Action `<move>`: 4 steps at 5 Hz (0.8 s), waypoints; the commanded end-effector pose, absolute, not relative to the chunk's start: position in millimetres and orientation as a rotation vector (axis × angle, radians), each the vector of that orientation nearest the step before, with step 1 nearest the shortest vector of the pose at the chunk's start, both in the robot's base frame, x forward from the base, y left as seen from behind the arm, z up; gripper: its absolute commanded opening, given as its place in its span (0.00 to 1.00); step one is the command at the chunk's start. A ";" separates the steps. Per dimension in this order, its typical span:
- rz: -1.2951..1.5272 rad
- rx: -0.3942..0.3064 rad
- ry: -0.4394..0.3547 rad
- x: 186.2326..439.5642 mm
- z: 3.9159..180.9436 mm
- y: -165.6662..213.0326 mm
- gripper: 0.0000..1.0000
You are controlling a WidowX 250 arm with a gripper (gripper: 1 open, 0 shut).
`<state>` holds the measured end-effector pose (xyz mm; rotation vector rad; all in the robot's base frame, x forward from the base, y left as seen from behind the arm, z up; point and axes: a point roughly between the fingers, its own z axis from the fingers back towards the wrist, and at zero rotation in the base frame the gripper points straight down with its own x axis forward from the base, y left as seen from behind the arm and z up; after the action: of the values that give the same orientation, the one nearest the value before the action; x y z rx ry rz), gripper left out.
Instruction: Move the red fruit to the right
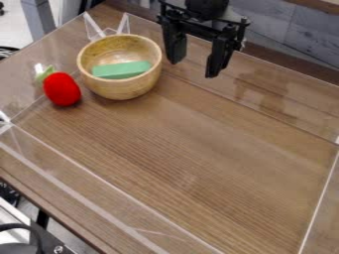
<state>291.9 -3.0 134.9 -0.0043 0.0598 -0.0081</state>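
The red fruit [61,88], a small round red toy with a green leafy top, lies on the wooden table at the left, just left of a wooden bowl [121,65]. My black gripper [193,60] hangs pointing down at the back, to the right of the bowl and well away from the fruit. Its two fingers [173,47] stand apart, open, with nothing between them.
A flat green item [121,69] lies inside the wooden bowl. Clear acrylic walls [40,149] border the wooden table [199,159] on the left, front and right sides. Bare wood stretches across the middle and right.
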 end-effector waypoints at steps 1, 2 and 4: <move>0.018 -0.012 0.055 286.6 135.8 26.5 1.00; 0.042 -0.013 0.035 272.2 138.6 76.6 1.00; -0.022 0.007 -0.017 224.1 139.2 151.9 1.00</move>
<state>222.3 152.7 125.5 -0.0229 0.0252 -0.0094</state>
